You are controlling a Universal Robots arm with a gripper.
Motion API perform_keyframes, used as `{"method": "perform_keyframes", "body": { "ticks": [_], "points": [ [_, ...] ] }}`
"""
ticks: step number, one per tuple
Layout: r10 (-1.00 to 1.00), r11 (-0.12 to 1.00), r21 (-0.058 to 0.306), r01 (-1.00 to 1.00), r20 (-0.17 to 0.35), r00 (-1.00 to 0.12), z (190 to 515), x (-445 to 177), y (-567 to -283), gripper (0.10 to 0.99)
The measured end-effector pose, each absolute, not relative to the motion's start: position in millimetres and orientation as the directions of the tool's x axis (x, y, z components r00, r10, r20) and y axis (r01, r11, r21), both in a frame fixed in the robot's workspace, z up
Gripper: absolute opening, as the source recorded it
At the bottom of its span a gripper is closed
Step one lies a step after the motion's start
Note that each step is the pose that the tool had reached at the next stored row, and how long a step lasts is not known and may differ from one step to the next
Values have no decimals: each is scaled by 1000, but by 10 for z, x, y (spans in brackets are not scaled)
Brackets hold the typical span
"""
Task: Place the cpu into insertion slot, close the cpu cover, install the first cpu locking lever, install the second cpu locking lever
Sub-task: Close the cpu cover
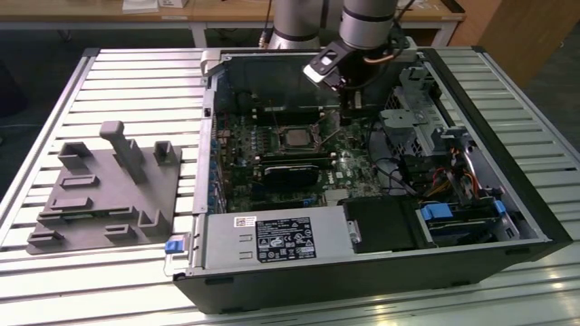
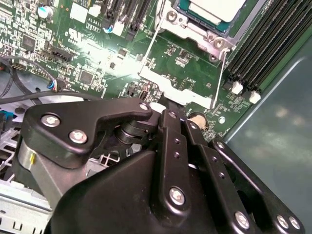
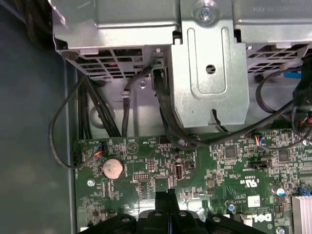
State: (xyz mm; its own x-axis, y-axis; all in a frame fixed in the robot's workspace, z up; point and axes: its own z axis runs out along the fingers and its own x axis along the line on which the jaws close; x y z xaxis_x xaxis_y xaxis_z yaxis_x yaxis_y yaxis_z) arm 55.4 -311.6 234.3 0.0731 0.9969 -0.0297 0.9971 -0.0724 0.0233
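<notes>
The cpu (image 1: 295, 139), a small silvery square, sits in the insertion slot (image 1: 279, 131) on the green board inside the open case. In the second wrist view the cpu (image 2: 217, 7) lies bare beside the silvery cpu cover (image 2: 195, 33), which stands open. Two thin sides of the cover run from the socket to its end, a pale metal strip (image 2: 175, 90). My gripper (image 1: 341, 103) hangs over the board, to the exterior view's right of the socket and a little behind it. Its black fingers (image 2: 171, 127) meet just short of that strip. My gripper (image 3: 168, 196) is shut, with nothing seen between the tips.
A black heatsink block (image 1: 295, 170) lies in front of the socket, and the grey power supply box (image 1: 272, 239) stands at the case's front. Drive cages and cables (image 1: 435, 156) crowd the exterior view's right. A grey fixture (image 1: 100, 190) rests on the slatted table.
</notes>
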Motion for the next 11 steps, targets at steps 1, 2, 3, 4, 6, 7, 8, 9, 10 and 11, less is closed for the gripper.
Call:
{"method": "perform_keyframes", "body": {
  "ticks": [1, 2, 3, 4, 6, 7, 8, 9, 10, 11],
  "points": [
    [997, -72, 23, 997, -30, 73, 2343, 545, -3116, 106],
    [997, -72, 23, 997, -30, 73, 2343, 534, -3116, 106],
    [997, -72, 23, 997, -29, 73, 2343, 525, -3116, 106],
    [997, -72, 23, 997, -29, 73, 2344, 516, -3116, 106],
    [997, -72, 23, 997, -28, 73, 2343, 492, -3115, 106],
    [997, -72, 23, 997, -28, 73, 2343, 477, -3115, 106],
    [997, -73, 23, 997, -28, 73, 2343, 460, -3115, 106],
    [997, -73, 23, 997, -28, 73, 2343, 442, -3116, 106],
    [997, -73, 23, 997, -27, 73, 2343, 423, -3116, 106],
    [997, -72, 23, 997, -27, 73, 2343, 404, -3116, 106]
  ]
}}
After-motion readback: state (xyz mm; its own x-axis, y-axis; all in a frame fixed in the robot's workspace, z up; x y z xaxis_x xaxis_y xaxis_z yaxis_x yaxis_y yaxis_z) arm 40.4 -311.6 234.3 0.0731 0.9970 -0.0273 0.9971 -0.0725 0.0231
